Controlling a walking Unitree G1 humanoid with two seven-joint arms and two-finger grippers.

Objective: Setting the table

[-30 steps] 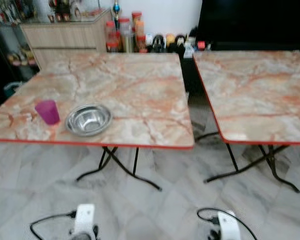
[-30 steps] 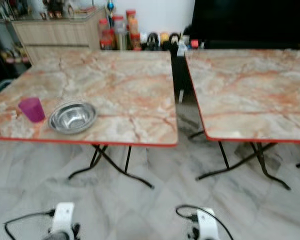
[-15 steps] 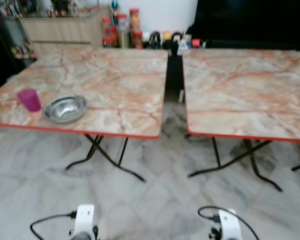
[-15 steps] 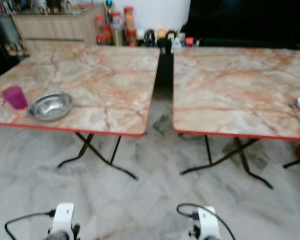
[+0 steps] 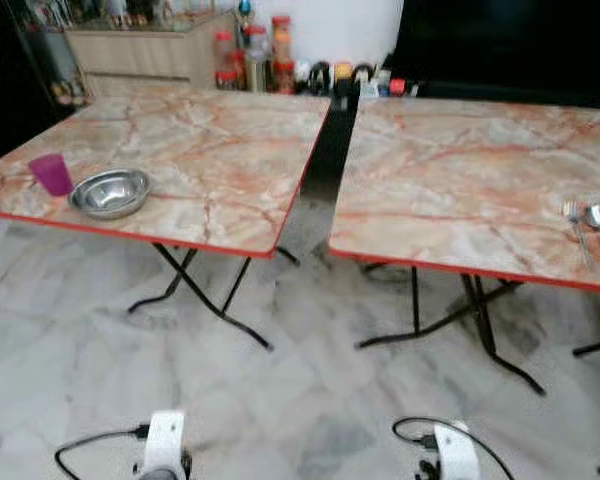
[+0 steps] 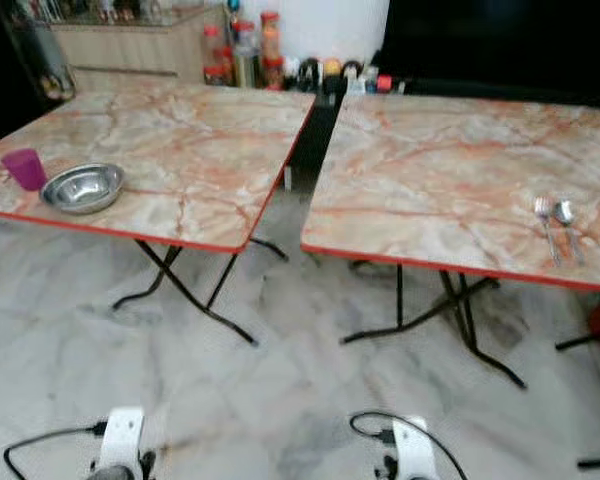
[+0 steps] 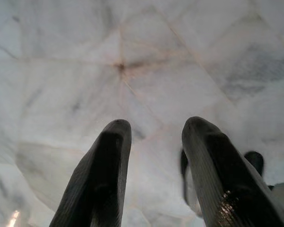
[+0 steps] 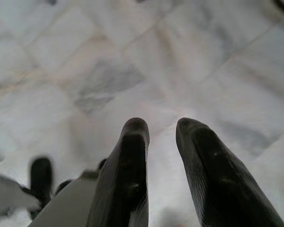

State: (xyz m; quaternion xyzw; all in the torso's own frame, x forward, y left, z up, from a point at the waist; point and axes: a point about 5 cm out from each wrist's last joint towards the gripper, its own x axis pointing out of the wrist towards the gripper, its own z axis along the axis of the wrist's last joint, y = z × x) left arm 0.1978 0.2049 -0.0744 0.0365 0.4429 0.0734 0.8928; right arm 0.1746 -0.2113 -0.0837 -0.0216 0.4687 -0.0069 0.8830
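Both arms hang low, moving. Left gripper (image 7: 154,175) and right gripper (image 8: 163,175) point at the marble floor (image 5: 310,400), fingers parted a moderate gap, holding nothing. Far ahead of the left gripper: purple cup (image 5: 51,173) just beside steel bowl (image 5: 109,192) on the left table (image 5: 210,150). Far ahead of the right gripper: fork and spoon (image 5: 583,222) near the right table's (image 5: 460,180) front edge.

Risk, judged: cutlery lies close to the edge and could be knocked off; the table legs (image 5: 205,295) could snag the robot as it approaches.

Versus 1.0 s ago: the camera has swung right; the cutlery has newly come into view.
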